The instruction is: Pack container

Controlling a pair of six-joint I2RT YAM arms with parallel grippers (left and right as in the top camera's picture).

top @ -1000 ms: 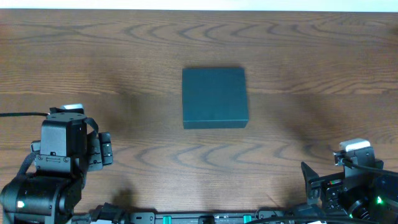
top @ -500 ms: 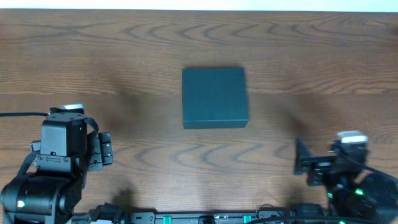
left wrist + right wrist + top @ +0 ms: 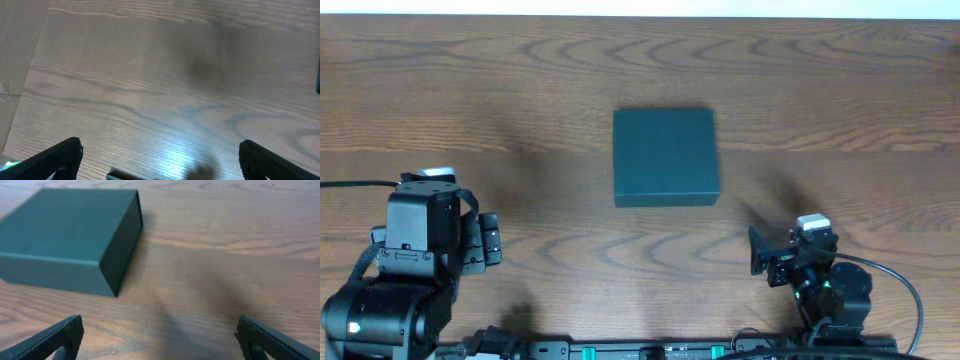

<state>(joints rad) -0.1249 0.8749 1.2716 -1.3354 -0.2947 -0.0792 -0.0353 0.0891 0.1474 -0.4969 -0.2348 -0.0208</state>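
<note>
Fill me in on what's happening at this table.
Nothing is being held yet. The dark teal, matte rectangular box sits closed, mid-table on the wooden tabletop. The right gripper has moved in toward the box over the last second, open and empty, short of its near right corner. The left gripper waits open, off to the side.

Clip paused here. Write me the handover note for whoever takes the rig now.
Left gripper: open, empty, at the table's near left, far from the container.
Right gripper: open, empty, facing the container's corner, not touching.
Container: mid-table, closed.
Done: nothing yet.
Left: open it, pack, close.
</note>
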